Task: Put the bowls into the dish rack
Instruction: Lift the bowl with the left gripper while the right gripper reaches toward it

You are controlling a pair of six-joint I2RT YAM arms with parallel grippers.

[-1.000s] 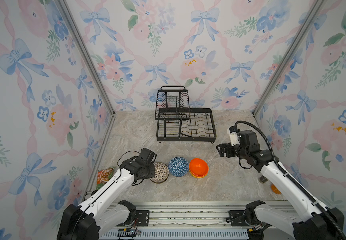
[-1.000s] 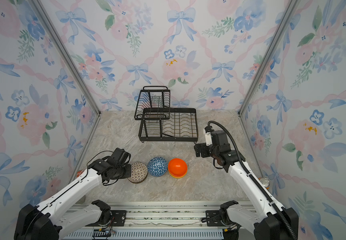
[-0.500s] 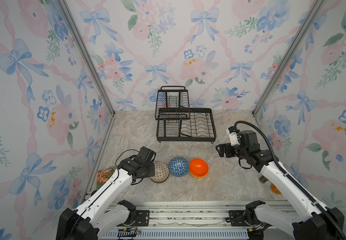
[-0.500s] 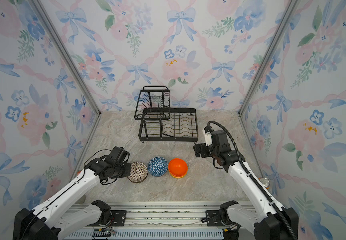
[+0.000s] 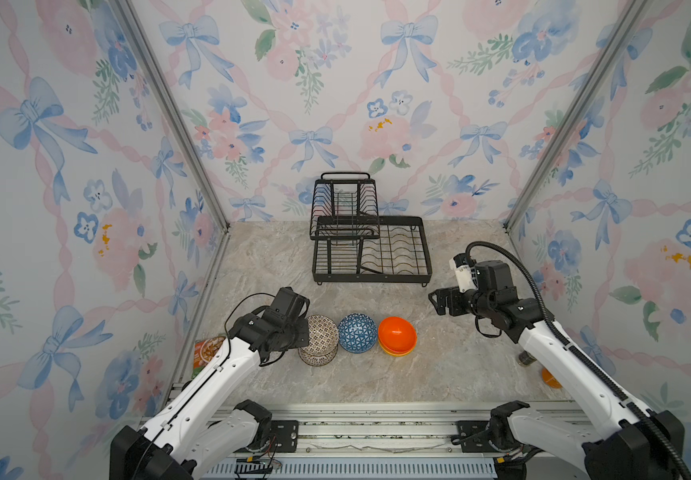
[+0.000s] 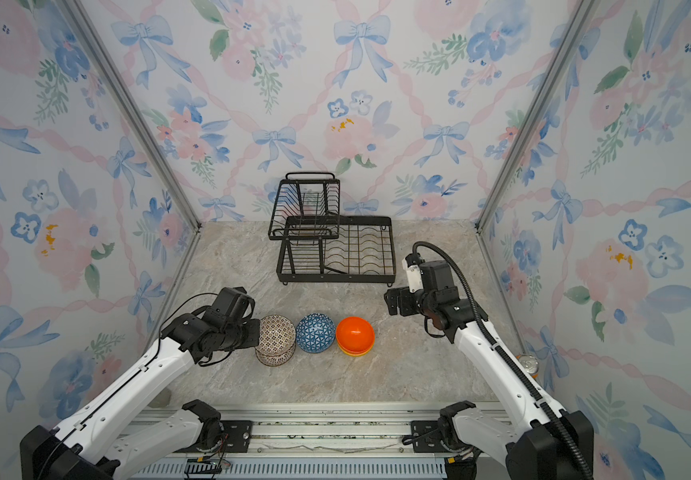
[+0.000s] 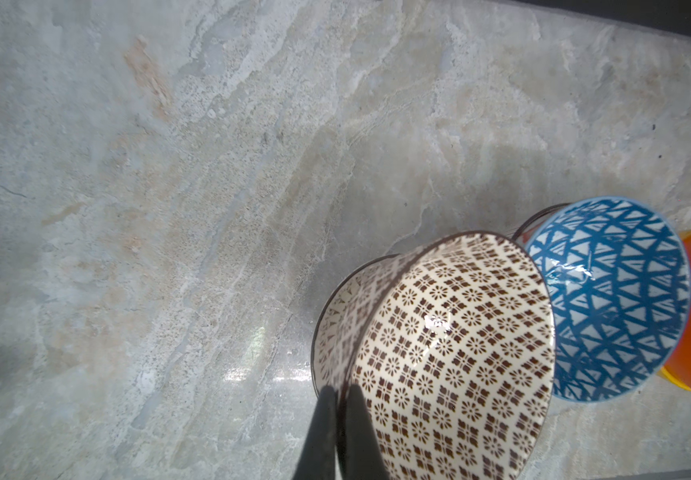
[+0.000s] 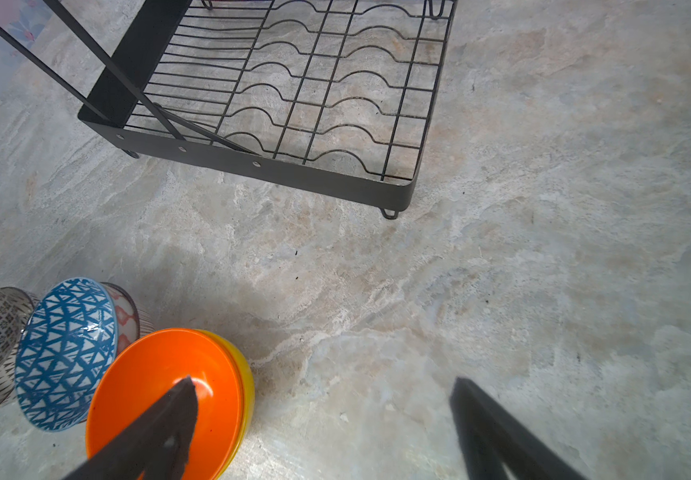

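The cream bowl [image 7: 451, 353] has a brown floral mosaic; the blue bowl [image 7: 614, 299] has white triangles. Plain orange bowl [image 8: 160, 374], yellow bowl [image 8: 246, 382], black dish rack [image 5: 372, 278], grey-beige marbled surface [image 5: 377, 374].

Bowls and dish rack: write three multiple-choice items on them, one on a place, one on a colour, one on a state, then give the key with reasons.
1. The dish rack stands:
A) behind the orange bowl, farther from the arms' bases
B) in front of it
C) stacked on it

2. The bowl nested under the orange bowl is:
A) green
B) yellow
C) black

3. The left end effector is:
A) open above the dish rack
B) open, touching nothing
C) shut on the brown mosaic bowl

Key:
1 A: both top views show the rack farther back.
2 B: the yellow bowl peeks out beneath it in the right wrist view.
3 C: its fingers pinch that bowl's rim in the left wrist view.
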